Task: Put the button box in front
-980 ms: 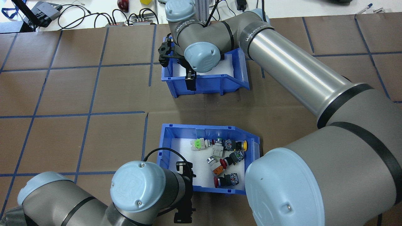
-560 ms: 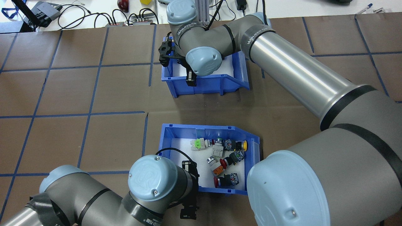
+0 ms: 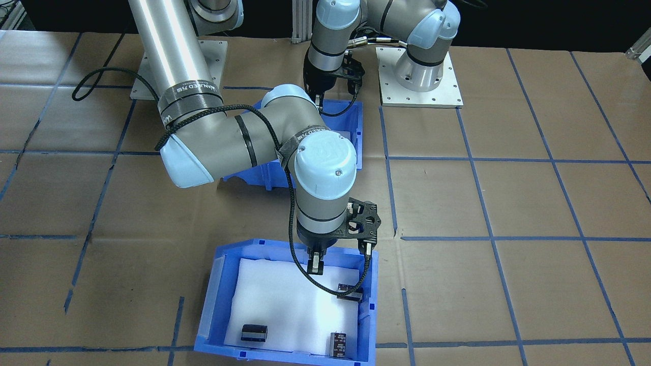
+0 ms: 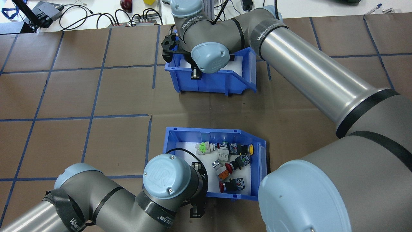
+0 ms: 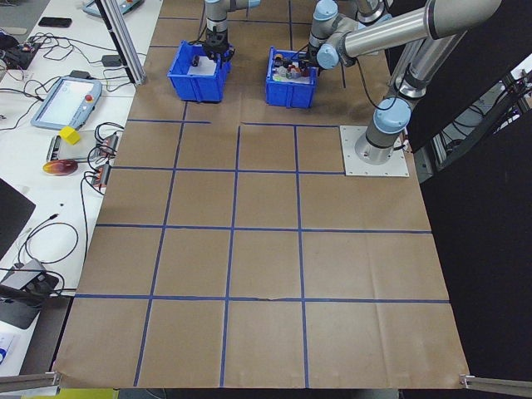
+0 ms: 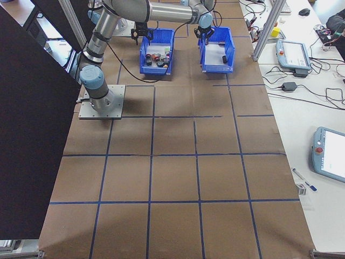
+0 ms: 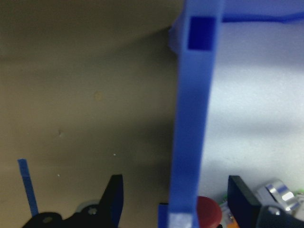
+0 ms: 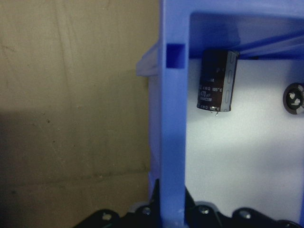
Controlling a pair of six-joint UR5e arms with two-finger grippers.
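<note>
Left pincer (image 7: pixel 173 199) spread astride button box (image 4: pixel 251 141) wall; right pincer (image 8: pixel 171 209) pinching other bin (image 4: pixel 238 82).

left pincer (image 7: pixel 173 199) spread; right pincer (image 3: pixel 316 264) closed.

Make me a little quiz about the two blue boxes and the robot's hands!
1. True or false: the button box is the bin nearer the robot's base.
2. The left hand is:
A. open, with one finger on each side of the button box's wall
B. holding a red button
C. lying flat on the table
3. What colour is the liner in the far bin?

Key: 1 true; 2 A; 3 white.
</note>
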